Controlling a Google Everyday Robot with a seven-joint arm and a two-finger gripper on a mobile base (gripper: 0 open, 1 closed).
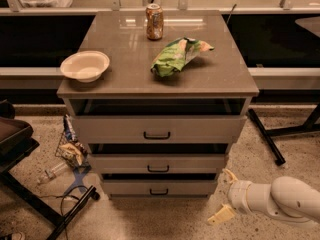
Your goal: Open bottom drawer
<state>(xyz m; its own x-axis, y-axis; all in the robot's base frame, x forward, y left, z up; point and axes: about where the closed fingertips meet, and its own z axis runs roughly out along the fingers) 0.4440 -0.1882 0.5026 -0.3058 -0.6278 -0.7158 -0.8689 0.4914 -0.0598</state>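
The white arm comes in from the right edge, low and near, lying almost level and pointing left. At its left end is the gripper, its two tan fingers spread wide apart, one above the other, holding nothing.

We count three grey-beige cabinet drawers: one tall top drawer, one middle drawer and one bottom drawer, the last just left of the fingers. Each bears one small black bar handle, three in all. One white two-finger gripper sits low at the right, its two fingers spread apart. Above and left of the fingers, one brown tabletop holds one cream round bowl, one orange drink can and one crumpled green snack bag. The floor litter far left of the fingers is perhaps three or four pieces.
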